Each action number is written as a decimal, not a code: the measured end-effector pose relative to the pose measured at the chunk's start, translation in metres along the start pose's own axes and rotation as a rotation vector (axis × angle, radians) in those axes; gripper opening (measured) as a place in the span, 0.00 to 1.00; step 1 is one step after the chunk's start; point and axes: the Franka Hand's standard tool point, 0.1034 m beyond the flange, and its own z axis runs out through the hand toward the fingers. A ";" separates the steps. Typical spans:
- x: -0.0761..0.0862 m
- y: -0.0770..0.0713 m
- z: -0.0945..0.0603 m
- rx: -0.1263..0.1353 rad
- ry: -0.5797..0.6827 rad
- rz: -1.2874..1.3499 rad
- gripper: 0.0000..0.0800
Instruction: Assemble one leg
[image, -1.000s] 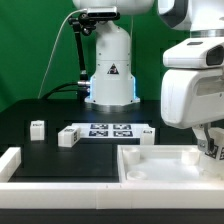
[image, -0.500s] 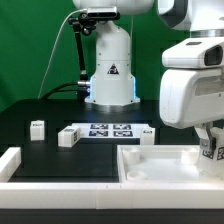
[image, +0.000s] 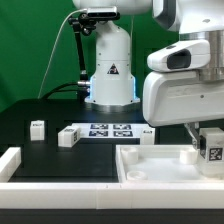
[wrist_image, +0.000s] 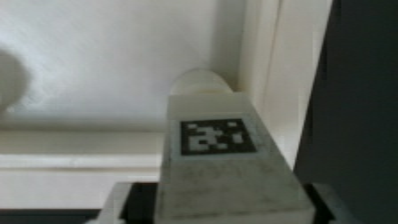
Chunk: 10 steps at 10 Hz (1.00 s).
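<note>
My gripper (image: 211, 148) is shut on a leg (image: 212, 153), a small white peg with a black-and-white tag, at the exterior view's right. It holds the leg over the near right corner of the large white panel (image: 150, 168). In the wrist view the leg (wrist_image: 217, 140) fills the middle, tag facing the camera, between my dark fingers (wrist_image: 139, 203). Its tip points at the panel's corner (wrist_image: 214, 78) by the raised rim. Whether the tip touches the panel I cannot tell. Three more legs lie on the table, one at far left (image: 37, 127), one beside it (image: 67, 137) and one behind the panel (image: 146, 133).
The marker board (image: 108, 130) lies in the middle of the black table. A white L-shaped bracket (image: 10, 160) sits at the front left. The robot base (image: 108, 70) stands at the back.
The arm's hand has swung toward the exterior view's left, and the held leg has stayed at the same height over the panel's corner. The loose legs have not moved.
</note>
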 end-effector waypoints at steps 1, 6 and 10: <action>0.000 0.001 0.000 0.000 0.008 0.104 0.36; 0.001 0.006 0.000 0.009 0.009 0.616 0.36; -0.003 0.005 0.001 0.032 0.002 1.102 0.36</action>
